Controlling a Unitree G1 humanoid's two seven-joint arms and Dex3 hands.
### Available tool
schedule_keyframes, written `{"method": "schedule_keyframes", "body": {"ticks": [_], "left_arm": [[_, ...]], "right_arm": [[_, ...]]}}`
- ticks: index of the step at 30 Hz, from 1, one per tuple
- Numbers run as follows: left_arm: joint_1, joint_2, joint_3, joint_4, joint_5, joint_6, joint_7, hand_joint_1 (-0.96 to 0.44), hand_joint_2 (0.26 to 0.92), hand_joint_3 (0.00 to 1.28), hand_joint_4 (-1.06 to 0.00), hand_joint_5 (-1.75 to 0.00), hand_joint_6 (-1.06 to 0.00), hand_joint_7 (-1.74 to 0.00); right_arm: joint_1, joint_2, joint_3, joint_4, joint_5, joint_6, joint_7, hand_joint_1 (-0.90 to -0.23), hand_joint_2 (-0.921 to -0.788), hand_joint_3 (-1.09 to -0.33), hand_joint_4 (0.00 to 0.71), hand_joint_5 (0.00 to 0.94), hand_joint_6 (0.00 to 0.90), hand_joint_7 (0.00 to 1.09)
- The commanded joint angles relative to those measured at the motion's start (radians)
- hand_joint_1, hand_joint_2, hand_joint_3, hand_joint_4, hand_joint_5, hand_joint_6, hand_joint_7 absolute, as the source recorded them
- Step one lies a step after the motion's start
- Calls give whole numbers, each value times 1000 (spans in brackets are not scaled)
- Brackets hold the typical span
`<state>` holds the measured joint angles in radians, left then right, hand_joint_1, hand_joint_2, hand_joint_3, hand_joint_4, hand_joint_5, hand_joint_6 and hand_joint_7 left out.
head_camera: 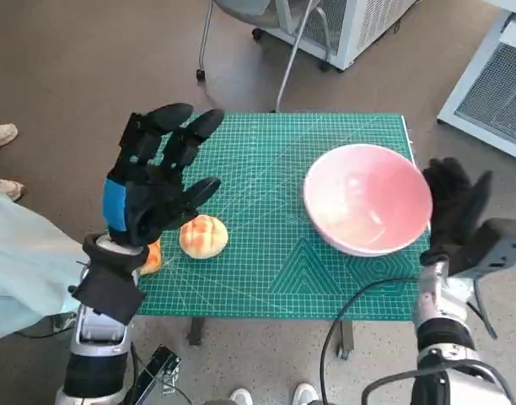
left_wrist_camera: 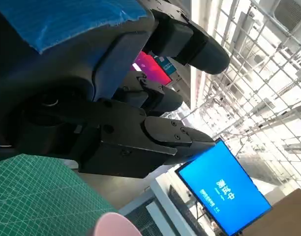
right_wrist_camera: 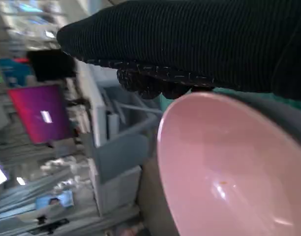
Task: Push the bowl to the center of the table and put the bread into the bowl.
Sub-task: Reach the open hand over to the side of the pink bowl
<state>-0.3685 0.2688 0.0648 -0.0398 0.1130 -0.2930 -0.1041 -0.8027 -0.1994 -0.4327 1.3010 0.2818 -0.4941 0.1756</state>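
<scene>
Bowl (head_camera: 368,198): pink, empty, toward right end of green-matted bench (head_camera: 275,160), not yet central. Bread (head_camera: 203,235): near left front edge, well apart from bowl. Step in hand, by judgement: the push; calls for leftward shove from right hand (head_camera: 454,207), just beside the rim, contact and finger state not discernible. Left hand (head_camera: 157,181): raised above the bread, fingers (head_camera: 186,135) spread wide, holding nothing. Orange object (head_camera: 153,256) beneath left wrist: mostly hidden, unidentifiable.

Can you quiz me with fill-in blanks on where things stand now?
The round golden bread roll lies on the green cutting mat, not in the ____.
The pink bowl holds ____.
The hand beside the bowl's rim is the ____ hand.
The left hand holds ____.

Missing: bowl; nothing; right; nothing
</scene>
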Motion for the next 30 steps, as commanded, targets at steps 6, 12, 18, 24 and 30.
{"method": "schedule_keyframes", "body": {"ticks": [6, 12, 18, 24, 30], "left_arm": [[56, 13, 34, -89, -11, 29, 0, -136, 914, 190, -237, -665, -144, -978], [82, 16, 53, -128, -14, 48, 1, -119, 897, 220, -206, -733, -125, -1008], [109, 15, 72, -164, -14, 68, 6, -116, 873, 270, -185, -772, -114, -1026], [134, 9, 87, -189, -13, 78, 11, -121, 861, 296, -182, -771, -115, -1017], [164, 6, 102, -206, -15, 76, 20, -127, 857, 305, -193, -747, -126, -992]], "right_arm": [[-49, 81, -88, 19, 83, 97, 18, -508, -921, -784, 254, 1, 196, 380], [-89, 121, -135, 20, 123, 114, 14, -487, -921, -821, 246, 0, 154, 486], [-129, 154, -151, 22, 130, 124, 1, -469, -921, -849, 229, 4, 80, 642], [-159, 180, -140, 26, 106, 130, -25, -464, -921, -862, 229, 4, 35, 719], [-182, 201, -136, 30, 98, 147, -34, -464, -921, -859, 239, 7, 43, 702]]}}
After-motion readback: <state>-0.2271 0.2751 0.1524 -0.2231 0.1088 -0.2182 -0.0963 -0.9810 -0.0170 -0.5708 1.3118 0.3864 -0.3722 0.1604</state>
